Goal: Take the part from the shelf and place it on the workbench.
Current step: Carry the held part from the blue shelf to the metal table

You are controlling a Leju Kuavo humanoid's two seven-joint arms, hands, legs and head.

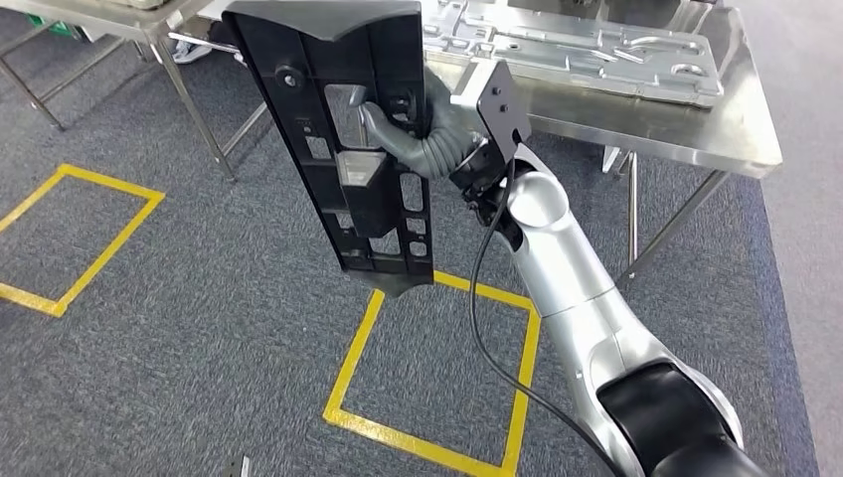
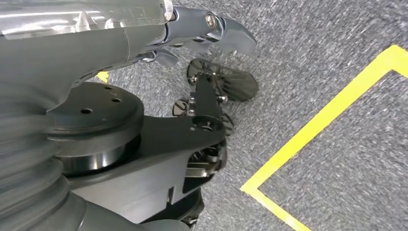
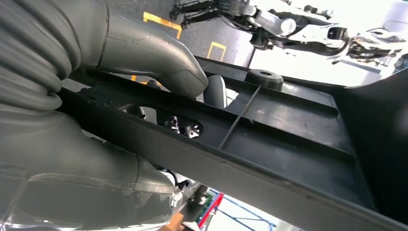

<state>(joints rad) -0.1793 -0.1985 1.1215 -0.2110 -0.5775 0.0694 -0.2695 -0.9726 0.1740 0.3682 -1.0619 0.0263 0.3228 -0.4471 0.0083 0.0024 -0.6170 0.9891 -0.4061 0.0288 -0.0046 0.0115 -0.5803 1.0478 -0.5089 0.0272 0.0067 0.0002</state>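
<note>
Here, head view — part: the long black plastic part [image 1: 343, 149] hangs nearly upright in the upper middle of the frame, its long axis running from the top edge down to a pointed lower end above the yellow floor square [image 1: 437, 368].
Head view — right hand: the right hand [image 1: 422, 124] holds the part from its right side, the thumb hooked through an opening in its upper half, fingers wrapped behind.
Head view — workbench: the steel workbench [image 1: 686, 139] lies in the upper right of the frame, just behind and to the right of the hand; a grey moulded tray [image 1: 587, 50] sits on it. By my reading, the part must swing up and rightward and tip flat to land there.
Left wrist view — left hand: the left hand [image 2: 211, 31] hangs at the top of the frame over grey carpet, fingers open and nearly straight, holding nothing.
Right wrist view — grip: the part's ribbed black bar [image 3: 269, 130] crosses the frame diagonally, the thumb [image 3: 154, 53] pressed over its edge at upper left.
</note>
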